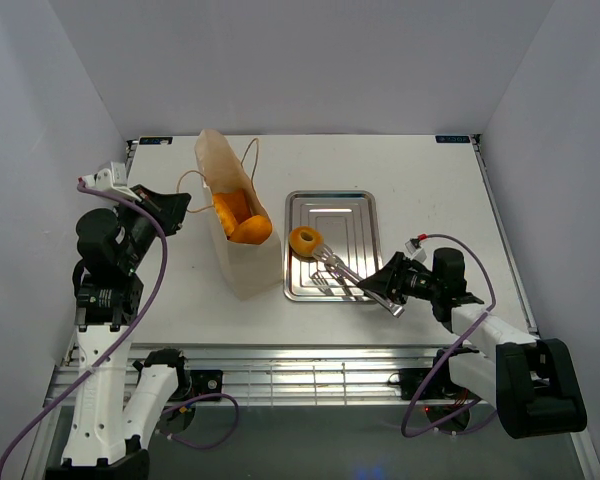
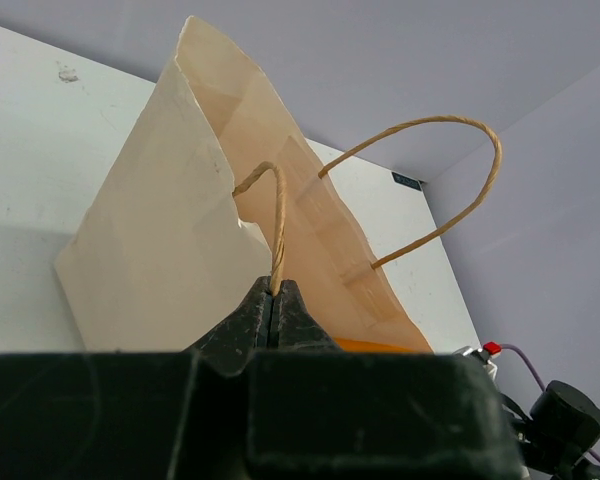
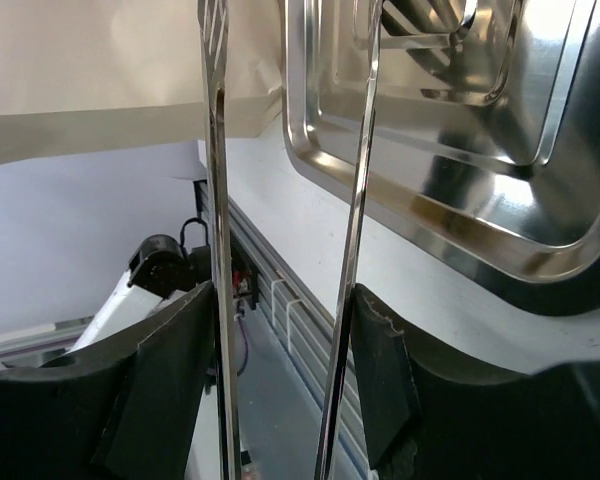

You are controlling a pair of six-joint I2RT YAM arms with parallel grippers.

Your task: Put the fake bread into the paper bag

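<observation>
The cream paper bag point(image 1: 242, 258) stands left of centre, mouth open, with golden-orange bread pieces point(image 1: 242, 220) inside. My left gripper point(image 1: 177, 208) is shut on its near string handle point(image 2: 277, 215); the bag point(image 2: 160, 250) fills the left wrist view, with a strip of orange bread point(image 2: 380, 345) behind the fingers. My right gripper point(image 1: 388, 290) holds the metal tongs point(image 1: 345, 275), whose tips hold the ring doughnut point(image 1: 305, 241) at the tray's left edge, right beside the bag. In the right wrist view my gripper point(image 3: 280, 330) squeezes both tong arms point(image 3: 217, 200); the doughnut is out of that view.
The silver rectangular tray point(image 1: 358, 205) lies right of the bag, with most of the tongs and the doughnut over it; it shows shiny in the right wrist view point(image 3: 460, 150). The bag's far handle point(image 2: 460, 170) loops upright. White walls enclose the table.
</observation>
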